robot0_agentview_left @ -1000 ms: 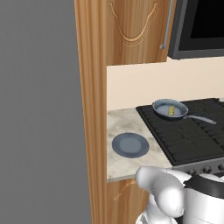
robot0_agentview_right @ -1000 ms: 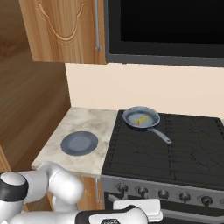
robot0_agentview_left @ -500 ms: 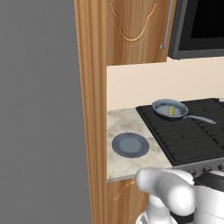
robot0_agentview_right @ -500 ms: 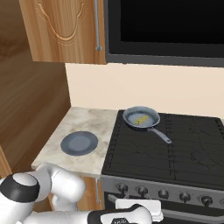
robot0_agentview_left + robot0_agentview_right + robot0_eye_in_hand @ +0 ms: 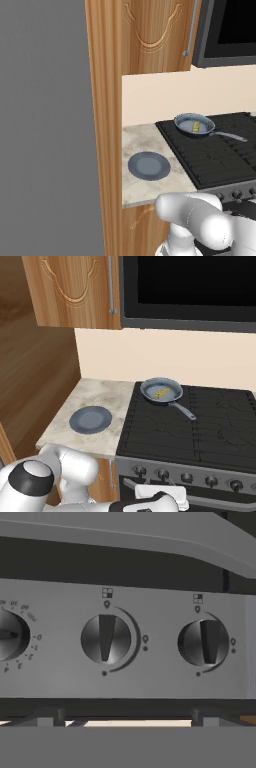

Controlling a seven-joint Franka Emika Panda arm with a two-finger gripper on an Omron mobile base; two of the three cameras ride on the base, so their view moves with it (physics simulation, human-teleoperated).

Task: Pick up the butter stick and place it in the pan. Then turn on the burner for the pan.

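With the butter stick (image 5: 160, 392) in the pan (image 5: 161, 390), centre the wide-apart gripper (holding nothing) squarely on the right burner knob (image 5: 106, 639).

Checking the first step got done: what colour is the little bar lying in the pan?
Pale yellow. The butter stick shows best in the right base view.

We see a wood-grain cabinet (image 5: 70, 291), a mottled stone-look counter (image 5: 100, 398), a matt black cooktop (image 5: 200, 426), brushed metal knobs (image 5: 106, 639) with a soft sheen, and a smooth grey-blue pan (image 5: 161, 390) and plate (image 5: 90, 420).
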